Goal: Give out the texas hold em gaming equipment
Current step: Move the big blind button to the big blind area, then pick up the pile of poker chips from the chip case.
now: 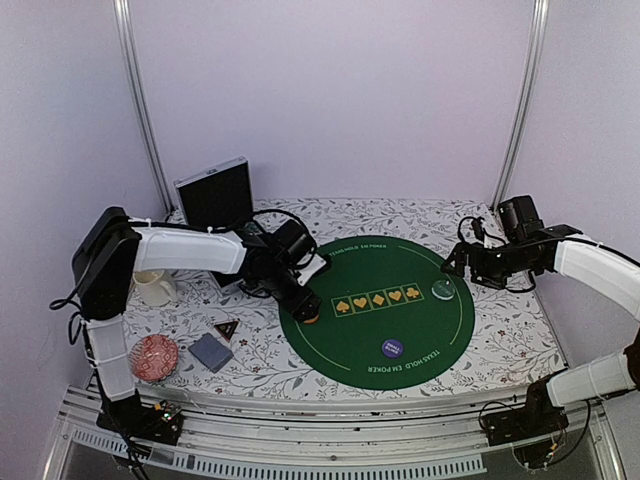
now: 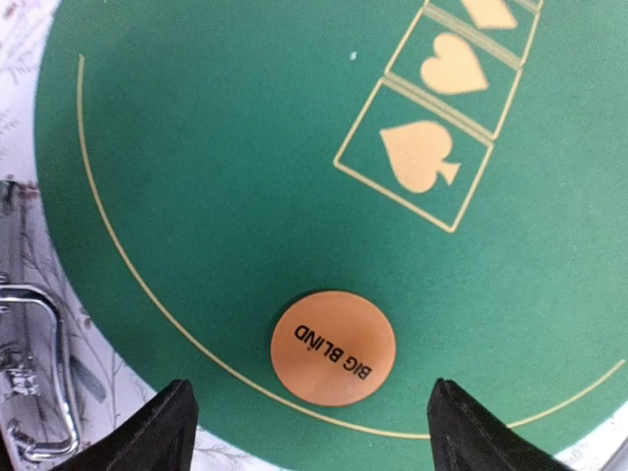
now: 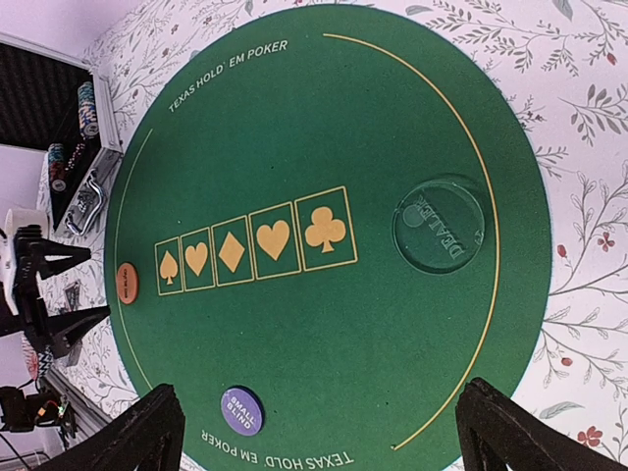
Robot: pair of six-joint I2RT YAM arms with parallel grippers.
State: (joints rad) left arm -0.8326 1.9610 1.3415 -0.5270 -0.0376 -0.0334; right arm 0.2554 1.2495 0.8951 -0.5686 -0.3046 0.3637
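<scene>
Left gripper (image 2: 309, 407) spread wide, flat round orange BIG BLIND button (image 2: 334, 346) on green felt mat (image 2: 196, 196) between its tips, touching neither.

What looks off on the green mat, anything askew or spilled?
Nothing stands out. The round orange BIG BLIND button, purple SMALL BLIND button and pale-green DEALER button all lie flat on the round green felt mat; nothing spilled or damaged.

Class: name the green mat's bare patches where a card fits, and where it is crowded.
Free: the far half of the mat, beyond the printed suit row; also near right, between the Small Blind button and Dealer button. Crowded: the left rim, where the left tool straddles the Big Blind button.
</scene>
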